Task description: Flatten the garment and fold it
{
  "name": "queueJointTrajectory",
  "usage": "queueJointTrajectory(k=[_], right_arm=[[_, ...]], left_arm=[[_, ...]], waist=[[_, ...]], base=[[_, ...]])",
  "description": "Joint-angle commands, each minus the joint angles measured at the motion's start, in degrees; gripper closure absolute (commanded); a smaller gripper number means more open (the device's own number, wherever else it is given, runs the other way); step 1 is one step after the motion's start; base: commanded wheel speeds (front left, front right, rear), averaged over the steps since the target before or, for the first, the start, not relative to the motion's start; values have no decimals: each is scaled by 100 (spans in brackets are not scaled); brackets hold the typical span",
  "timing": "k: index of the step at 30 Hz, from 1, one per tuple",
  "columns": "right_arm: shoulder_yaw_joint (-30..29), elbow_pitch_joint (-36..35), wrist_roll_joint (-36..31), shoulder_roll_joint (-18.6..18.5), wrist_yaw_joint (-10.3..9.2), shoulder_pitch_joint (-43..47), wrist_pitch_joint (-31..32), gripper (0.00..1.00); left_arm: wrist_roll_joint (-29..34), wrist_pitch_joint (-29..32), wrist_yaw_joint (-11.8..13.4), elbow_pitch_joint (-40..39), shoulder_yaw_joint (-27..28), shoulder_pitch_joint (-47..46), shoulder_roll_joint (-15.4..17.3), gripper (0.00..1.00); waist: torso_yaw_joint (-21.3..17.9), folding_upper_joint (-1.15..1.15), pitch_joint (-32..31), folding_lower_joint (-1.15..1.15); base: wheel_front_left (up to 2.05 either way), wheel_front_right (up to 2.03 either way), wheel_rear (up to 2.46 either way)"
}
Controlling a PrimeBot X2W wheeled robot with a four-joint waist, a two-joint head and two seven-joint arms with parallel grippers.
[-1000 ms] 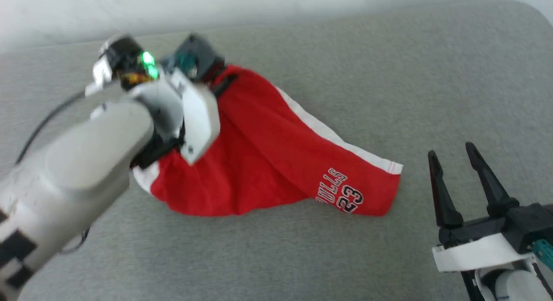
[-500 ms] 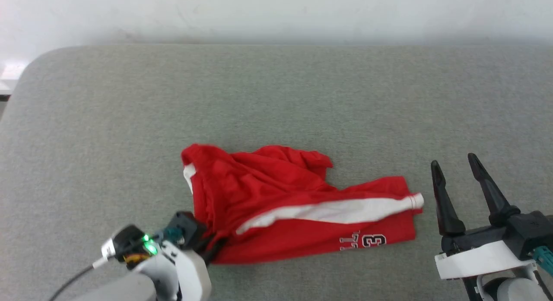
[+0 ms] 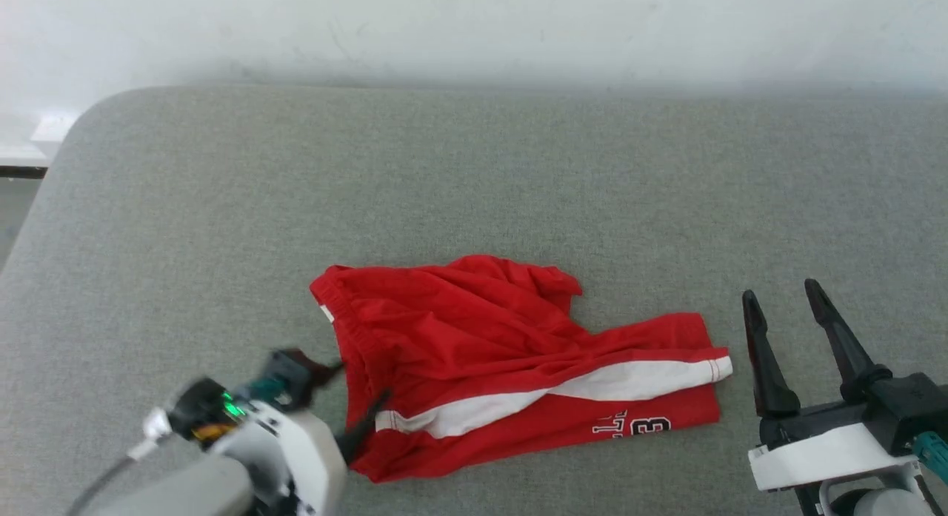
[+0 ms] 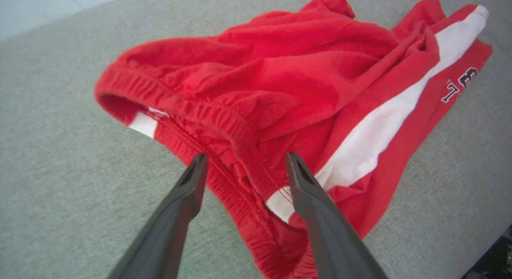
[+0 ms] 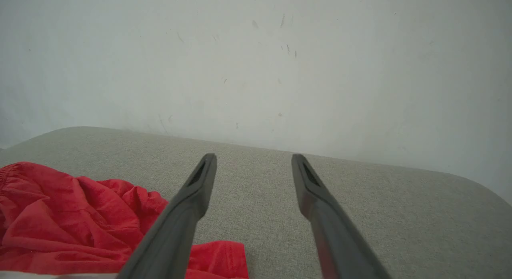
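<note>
Garment (image 3: 481, 338) lies crumpled on the grey fabric-covered tabletop (image 3: 222, 205), approx. mid-surface, waistband (image 4: 192, 111) toward the robot's left. One leg runs out to the right w/ the white stripe (image 3: 592, 386) on top. The lettering (image 3: 644, 426) is partly tucked under at the near edge, and the other leg is bunched up on the far side, so it's not flat yet.

Left gripper (image 3: 344, 401) is at the near end of the waistband, jaws spread and pinching nothing. In the left wrist view the left gripper (image 4: 244, 161) straddles the elastic. One finger overlaps the cloth, but can't tell if it actually touches. The gripper has just let go of the waistband there and is moving away.

Right gripper (image 3: 781, 294) hovers just beside the stretched leg's hem, jaws spread, nothing btwn them. Its wrist view looks past the garment (image 5: 60, 215) toward the wall (image 5: 256, 51). It looks parked w/in reach of that hem, so both ends could be tensioned apart.
</note>
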Motion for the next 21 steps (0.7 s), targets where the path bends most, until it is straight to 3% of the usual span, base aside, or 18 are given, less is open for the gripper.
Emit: queueJointTrajectory(k=[1, 5, 9, 16, 21], right_arm=[[-8, -9, -31, 46, -5, 72, -28, 0], [-5, -15, -49, 100, -5, 129, -28, 0], [31, 7, -51, 108, -5, 160, -28, 0], [48, 15, -68, 81, -5, 175, -28, 0], [152, 27, -96, 34, -5, 74, -28, 0]], left_arm=[[48, -49, 94, -154, 139, -184, 213, 0], [-24, -53, 241, -575, 450, -418, 575, 0], [145, 361, 274, -805, 435, -750, 820, 0], [55, 1177, -238, -633, 323, -1308, 859, 0], [68, 1809, -741, 136, 176, -1809, 731, 0]], waist=[[35, 0, -92, 0], [55, 0, -183, 0], [55, 0, -252, 0], [15, 0, -273, 0], [-116, 0, -140, 0]], base=[[0, 0, 0], [0, 0, 0], [0, 0, 0], [0, 0, 0], [0, 0, 0]])
